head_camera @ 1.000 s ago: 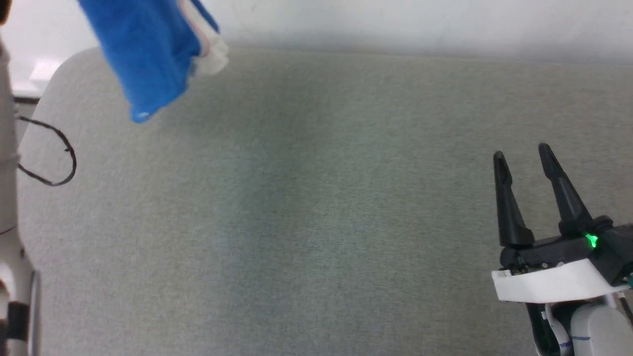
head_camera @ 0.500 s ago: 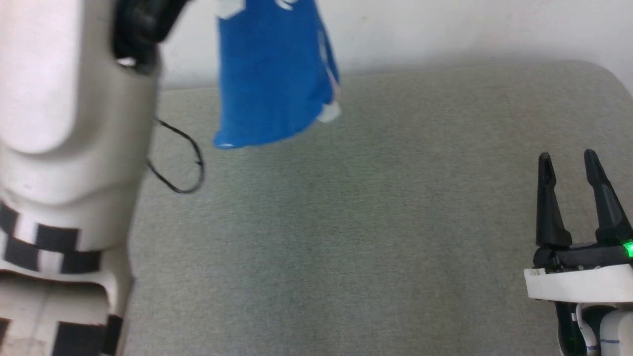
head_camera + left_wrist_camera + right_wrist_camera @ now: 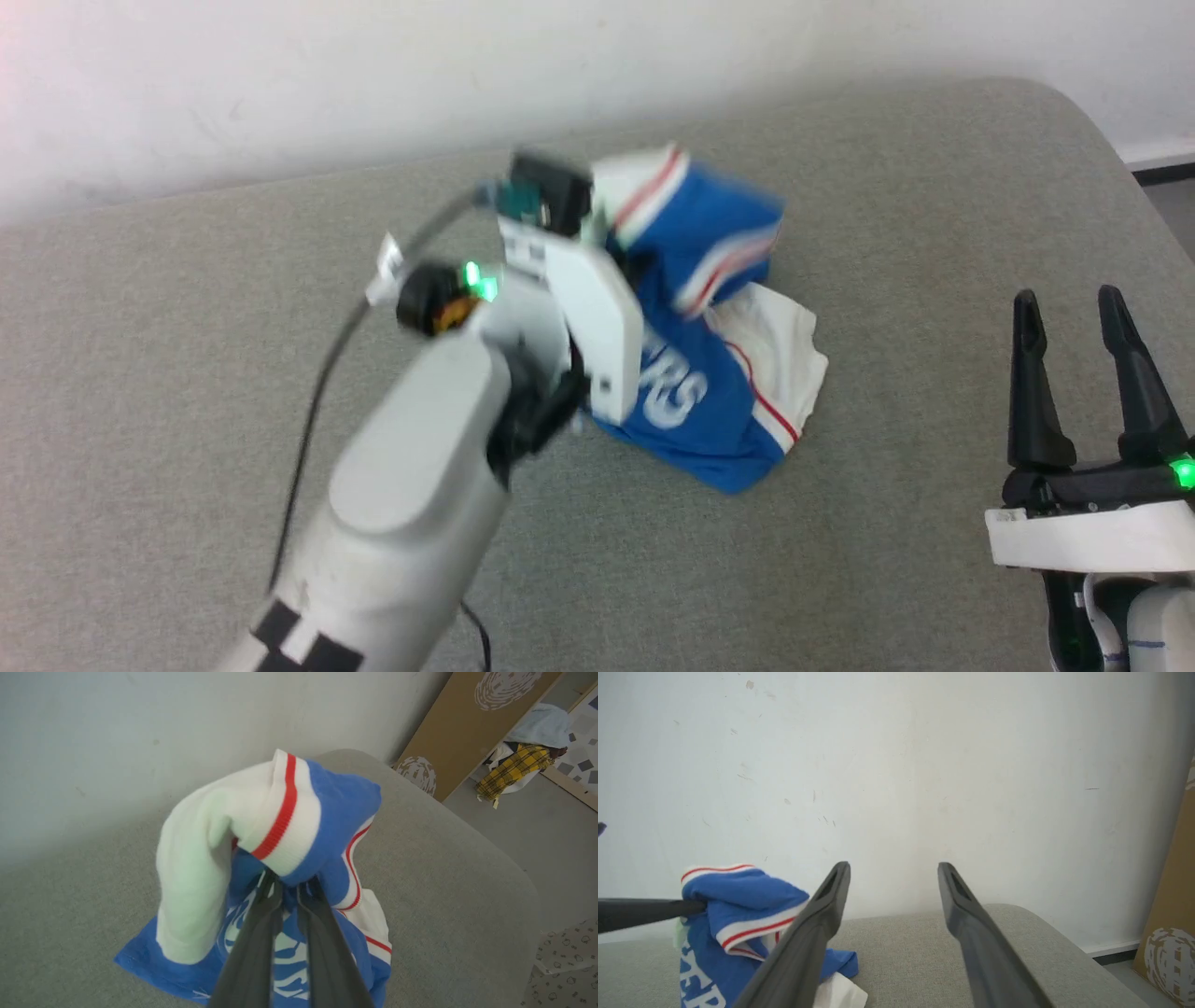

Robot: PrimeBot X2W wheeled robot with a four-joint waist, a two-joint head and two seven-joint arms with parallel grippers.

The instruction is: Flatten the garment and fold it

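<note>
Garment (image 3: pixel 728 439) is behaving like soft, light knit jersey: limp, draping and bunching wherever it is being lifted, neither slippery nor fragile (the white printed lettering is probably a little stiffer than the cloth around it). It is sitting crumpled at the middle of the counter (image 3: pixel 187 392), its lower folds lying on the surface and its top being drawn up into a peak.

Nearest, at the counter's right front, the right gripper (image 3: pixel 1067 299) is hovering with its jaws spread wide and nothing between them, well apart from the cloth. Further in, over the counter's middle, the left gripper (image 3: pixel 289 889) is pinching a bunch of blue cloth just under a white sleeve (image 3: pixel 205 858) with ribbed red-and-white trim, its jaws clenched on it.

For flattening, I judge that a hem corner or shoulder seam in each gripper is offering a better hold than this mid-bundle pinch.

The counter is looking like matte grey felt with rounded corners. Beyond its far edge a plain white wall (image 3: pixel 280 84) is rising.
</note>
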